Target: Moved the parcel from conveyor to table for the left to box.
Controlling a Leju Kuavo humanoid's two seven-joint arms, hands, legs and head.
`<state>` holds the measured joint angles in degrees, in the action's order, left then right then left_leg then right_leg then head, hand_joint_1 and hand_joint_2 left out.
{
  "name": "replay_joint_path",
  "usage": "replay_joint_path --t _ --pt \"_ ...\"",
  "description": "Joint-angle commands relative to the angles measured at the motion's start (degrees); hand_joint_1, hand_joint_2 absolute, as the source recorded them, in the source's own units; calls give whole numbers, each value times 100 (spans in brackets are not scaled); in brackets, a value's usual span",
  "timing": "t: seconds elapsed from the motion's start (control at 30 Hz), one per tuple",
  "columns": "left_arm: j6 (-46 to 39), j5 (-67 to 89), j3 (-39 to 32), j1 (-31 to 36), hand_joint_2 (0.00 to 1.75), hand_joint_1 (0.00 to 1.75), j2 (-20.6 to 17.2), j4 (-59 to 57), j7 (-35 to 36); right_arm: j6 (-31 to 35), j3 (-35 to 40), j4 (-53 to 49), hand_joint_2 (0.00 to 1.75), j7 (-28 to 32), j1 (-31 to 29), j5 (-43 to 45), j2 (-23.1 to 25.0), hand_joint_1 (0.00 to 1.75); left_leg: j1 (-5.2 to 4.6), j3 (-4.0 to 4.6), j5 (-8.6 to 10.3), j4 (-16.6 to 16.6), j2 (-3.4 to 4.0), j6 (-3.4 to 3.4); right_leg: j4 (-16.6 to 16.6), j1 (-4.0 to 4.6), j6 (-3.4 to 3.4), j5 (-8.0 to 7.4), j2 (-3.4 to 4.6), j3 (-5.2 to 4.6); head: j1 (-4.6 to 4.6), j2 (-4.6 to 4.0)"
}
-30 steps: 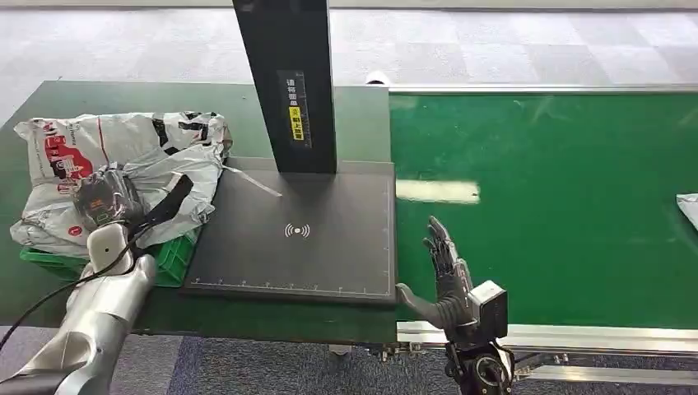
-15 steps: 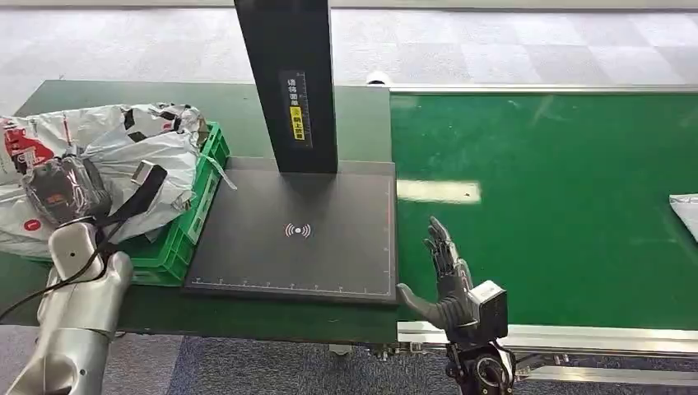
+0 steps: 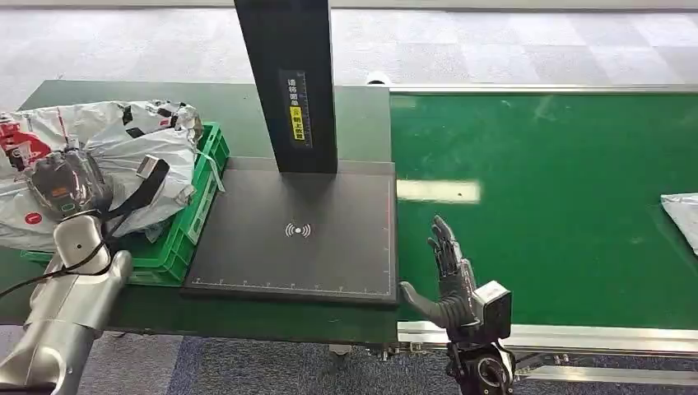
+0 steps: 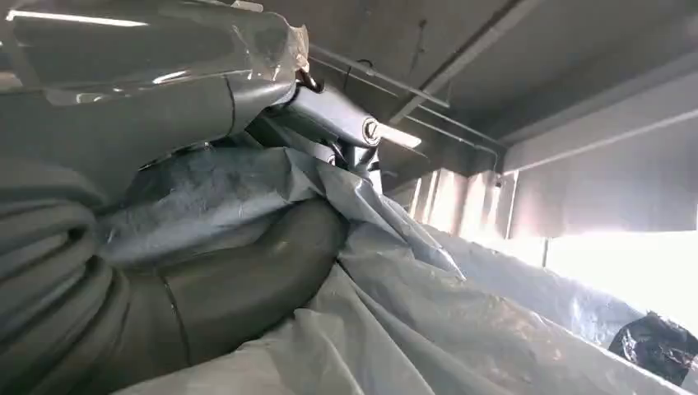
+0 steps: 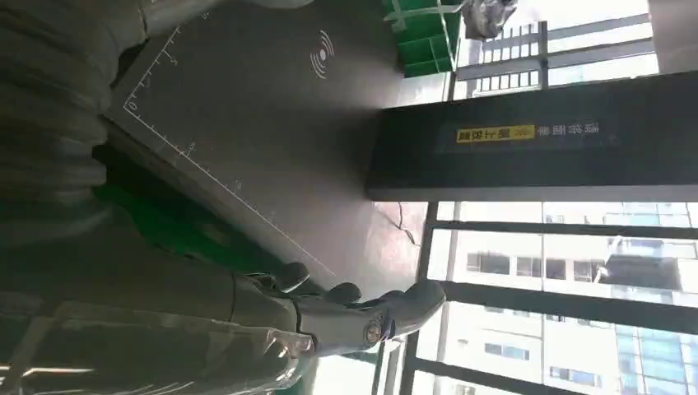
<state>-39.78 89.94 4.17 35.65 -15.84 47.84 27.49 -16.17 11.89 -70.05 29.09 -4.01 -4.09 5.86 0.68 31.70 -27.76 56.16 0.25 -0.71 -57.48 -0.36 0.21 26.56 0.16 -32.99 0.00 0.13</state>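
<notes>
Left arm: silver, it rises from the lower left corner of the head view toward the crate.
Left hand [image 3: 67,185]: at the left of the head view, over the crate, its fingers clamped on the grey plastic of the parcel; in the left wrist view the thumb [image 4: 247,271] and a finger [image 4: 337,123] press folds of the plastic between them.
Parcel [image 3: 123,152]: a crumpled grey and white bag with red and black print, at the upper left of the head view, lying in and over the green crate and spilling past its left side.
Crate [image 3: 185,234]: green plastic, on the dark green table [image 3: 247,115], just beside the left edge of the black pad.
Black pad [image 3: 296,243]: flat, in the middle of the frame, marked with a white wave sign and ruler ticks along its edges; a black post [image 3: 288,82] with a yellow label stands at its far edge.
Right hand [image 3: 449,276]: lower middle, at the pad's right front corner, upright, fingers straight and apart, holding nothing.
Belt [image 3: 543,206]: green conveyor, filling the right half.
Second bag [image 3: 681,216]: grey, at the right edge, on the belt, well apart from the right hand.
</notes>
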Motion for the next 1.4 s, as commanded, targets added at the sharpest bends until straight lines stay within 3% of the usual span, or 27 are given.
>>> replay_joint_path --t 0.03,0.33,0.43,0.47,0.53,0.67,0.7,0.73,0.77,0.83,1.03,1.13,1.4 --pt "-22 -96 1222 889 175 175 -92 -2229 303 -144 10 26 175 -93 -18 -128 -116 0 0 -4 3 -4 -15 1 3 0 0 3 -16 8 0 0" --pt "-22 -96 1222 889 175 175 -92 -2229 303 -144 10 26 175 -93 -18 -128 -116 0 1 2 3 -2 -6 3 1 1 1 0 -6 1 0 0" --pt "5 6 1407 1121 175 175 -106 -2803 272 -118 -19 -2 175 -86 -14 -168 -98 0 2 3 2 1 -5 2 0 2 0 0 -5 0 0 0" --pt "209 6 1908 1257 175 175 -166 -3035 487 -127 -42 -43 175 -80 -2 -177 -92 0 2 4 6 -2 -8 3 3 2 0 -3 -8 1 0 0" --pt "597 6 2130 1348 175 175 -236 -3242 601 -172 -40 -81 175 -90 24 -221 -92 0 1 4 3 -1 -6 1 0 1 -1 0 -7 0 0 0" --pt "994 -1 1834 1242 175 175 -345 -3307 443 -201 -84 -55 175 -83 38 -259 -53 0 2 -6 1 -8 6 2 5 2 -1 -2 5 5 0 0" --pt "1184 -83 1668 1186 175 145 -337 -3306 376 -216 -92 -11 175 -72 14 -274 -50 0 1 -5 0 -5 7 2 3 1 -1 -1 7 4 0 0" --pt "1396 -301 1331 1102 175 17 -301 -3268 245 -248 -88 50 175 -54 -26 -296 -53 0 0 -8 -1 -6 11 2 2 0 -1 -1 11 4 -2 0" --pt "1650 -365 1205 1091 175 0 -269 -3315 135 -264 -91 76 175 -38 -44 -310 -48 0 -2 -16 1 -15 12 3 9 -1 0 -3 12 12 0 0" --pt "2029 -520 871 1096 175 0 -152 -3249 -72 -282 -121 130 175 -4 -84 -336 -35 0 -1 -12 1 -9 10 2 2 -1 0 -2 9 8 -2 0" --pt "1506 -765 -169 1201 175 0 319 -2965 -266 -266 -173 47 175 -14 -7 -396 31 0 2 -15 6 -5 -10 0 1 2 -2 -2 -10 14 2 0" --pt "2080 -1160 -667 1383 175 0 600 -2922 -758 -240 -189 146 175 -25 -36 -410 23 0 2 -13 12 -5 -17 -2 3 2 -2 -1 -18 17 0 0" --pt "3165 -941 -445 1637 175 0 1097 -2805 -1617 -305 -320 56 175 -91 17 -487 80 0 1 -3 18 0 -54 1 1 1 -3 -3 -51 17 -2 0"
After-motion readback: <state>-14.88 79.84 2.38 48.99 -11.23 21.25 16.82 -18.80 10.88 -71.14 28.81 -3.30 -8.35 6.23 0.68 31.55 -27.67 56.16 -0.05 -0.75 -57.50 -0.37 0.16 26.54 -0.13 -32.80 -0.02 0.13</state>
